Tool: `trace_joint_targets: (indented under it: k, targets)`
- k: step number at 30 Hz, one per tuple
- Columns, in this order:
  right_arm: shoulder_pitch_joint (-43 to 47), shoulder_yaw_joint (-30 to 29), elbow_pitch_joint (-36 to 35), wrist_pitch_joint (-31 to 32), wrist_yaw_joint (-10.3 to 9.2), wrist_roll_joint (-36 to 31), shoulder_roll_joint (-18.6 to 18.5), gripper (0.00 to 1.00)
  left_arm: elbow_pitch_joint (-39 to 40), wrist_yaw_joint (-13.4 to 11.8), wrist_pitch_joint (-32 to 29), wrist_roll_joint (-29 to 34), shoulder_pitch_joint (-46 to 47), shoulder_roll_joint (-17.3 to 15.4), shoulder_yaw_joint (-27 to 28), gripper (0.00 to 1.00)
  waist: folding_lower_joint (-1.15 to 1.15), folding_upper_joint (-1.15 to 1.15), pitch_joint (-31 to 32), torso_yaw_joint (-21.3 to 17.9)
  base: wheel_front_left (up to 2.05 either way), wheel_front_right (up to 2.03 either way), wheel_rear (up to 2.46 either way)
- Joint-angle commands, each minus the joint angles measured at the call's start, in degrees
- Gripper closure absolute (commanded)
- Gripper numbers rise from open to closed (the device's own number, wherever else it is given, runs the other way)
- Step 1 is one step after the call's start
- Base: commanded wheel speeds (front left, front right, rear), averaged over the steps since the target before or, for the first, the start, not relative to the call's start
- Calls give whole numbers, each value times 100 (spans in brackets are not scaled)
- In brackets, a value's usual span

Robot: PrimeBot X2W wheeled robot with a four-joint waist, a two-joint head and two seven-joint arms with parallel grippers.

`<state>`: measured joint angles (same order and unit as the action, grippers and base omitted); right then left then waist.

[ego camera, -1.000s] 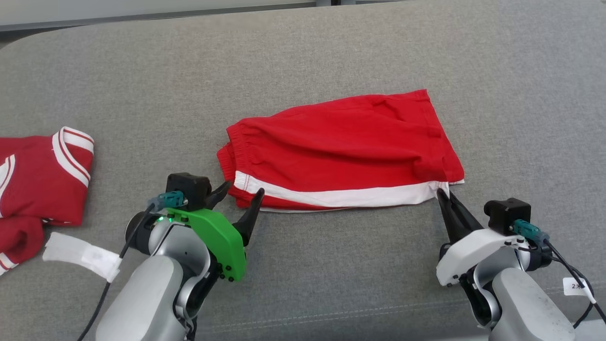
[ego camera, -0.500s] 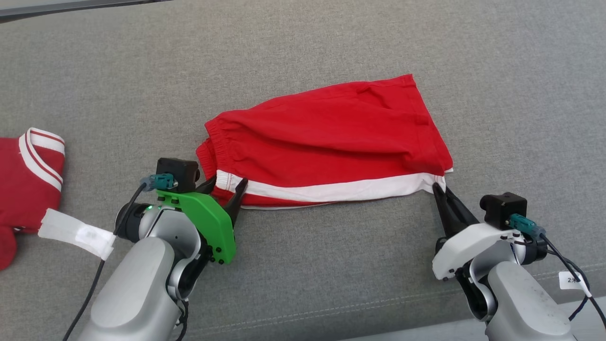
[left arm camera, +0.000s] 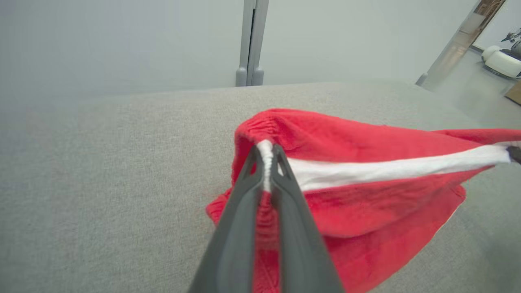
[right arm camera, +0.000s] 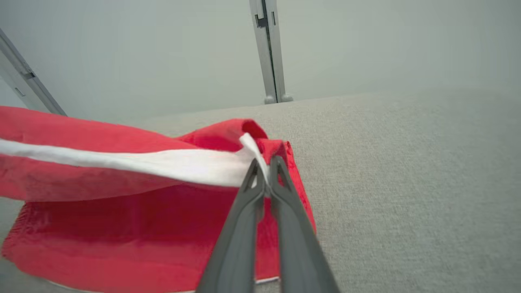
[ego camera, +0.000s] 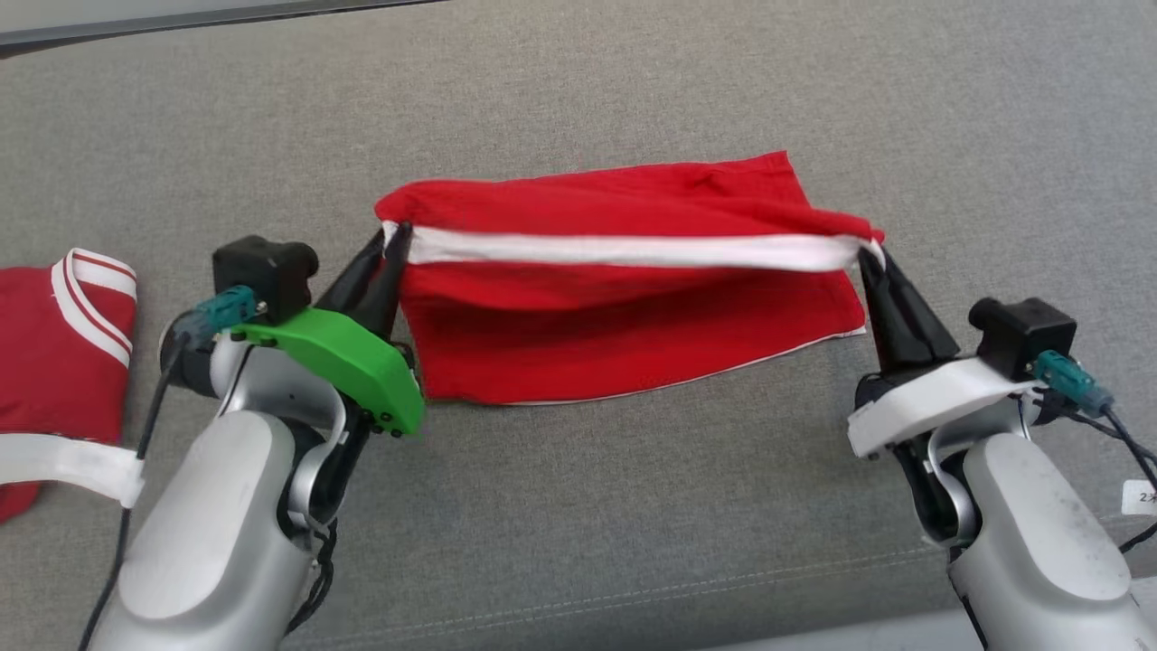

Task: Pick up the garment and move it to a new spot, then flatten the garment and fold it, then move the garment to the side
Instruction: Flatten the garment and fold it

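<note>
The garment (ego camera: 633, 334) is a pair of red shorts with a white side stripe, lying on the grey cushion. Its striped near edge is lifted off the cushion and stretched taut between my two grippers. My left gripper (ego camera: 396, 237) is shut on the waistband end of the stripe; in the left wrist view the fingertips of that gripper (left arm camera: 266, 156) pinch the white band of the garment (left arm camera: 366, 203). My right gripper (ego camera: 870, 255) is shut on the hem end, and the right wrist view shows this gripper (right arm camera: 264, 167) clamping the stripe of the garment (right arm camera: 122, 228). The far edge still rests on the cushion.
A second red garment with white trim (ego camera: 54, 353) lies at the left edge of the grey cushion (ego camera: 578, 108). A white strap (ego camera: 63, 461) hangs by my left arm. The cushion's front seam (ego camera: 633, 588) runs close below my arms.
My left gripper closed on the waistband corner. Both grippers then rose and moved away from me, lifting the striped edge and folding it toward the far edge. The camera also shifted.
</note>
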<state>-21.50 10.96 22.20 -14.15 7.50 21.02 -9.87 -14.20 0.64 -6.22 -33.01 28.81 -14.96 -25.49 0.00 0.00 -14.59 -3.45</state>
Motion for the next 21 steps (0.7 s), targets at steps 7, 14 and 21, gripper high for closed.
trace_joint_targets:
  k: [7,14,21]
  targets:
    - [-393,-268,-955,159,-3,-179,-193,100,1022,-296,-66,61,245,-277,317,100,0,0,195,33,0,0,0]
    - [-1190,-386,-1797,555,-2,-372,-398,100,1768,-397,-594,103,851,-599,491,100,0,0,425,87,0,0,0]
    - [-1557,-368,-2269,829,-2,-492,-464,100,2054,-496,-930,20,1060,-689,542,100,0,0,645,128,0,0,0]
